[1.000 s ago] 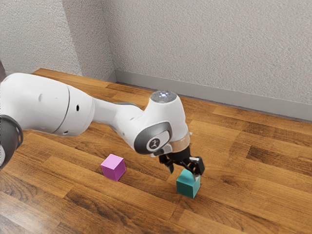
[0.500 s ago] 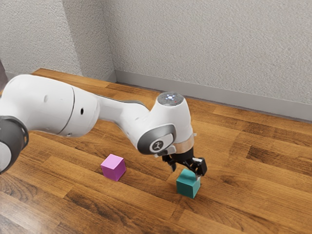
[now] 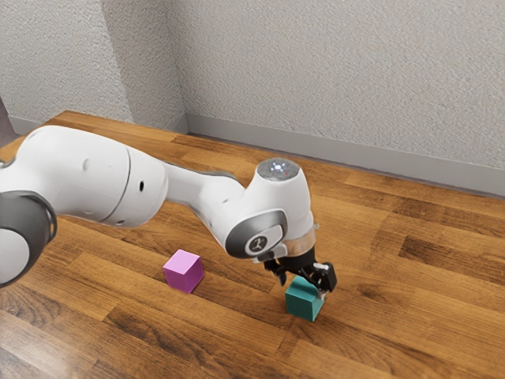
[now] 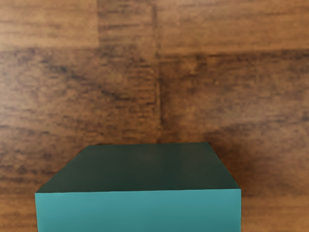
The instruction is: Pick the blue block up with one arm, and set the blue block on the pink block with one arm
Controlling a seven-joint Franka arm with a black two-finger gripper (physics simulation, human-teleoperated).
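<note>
The blue block (image 3: 304, 303), teal in colour, sits on the wooden floor right of centre in the exterior view. My gripper (image 3: 302, 282) hangs directly over it, open, with its black fingers (image 3: 324, 278) spread on either side of the block's top and nothing gripped. In the wrist view the blue block (image 4: 140, 193) lies just under my hand. The pink block (image 3: 183, 270) rests on the floor toward the exterior view's left of the blue one, well apart from it.
Bare wooden floor (image 3: 410, 316) surrounds both blocks. A grey textured wall with a baseboard (image 3: 355, 154) runs along the back, and its corner lies at the upper left.
My hand has come down closer over the blue block and shifted slightly to the exterior view's right. Neither block has moved.
</note>
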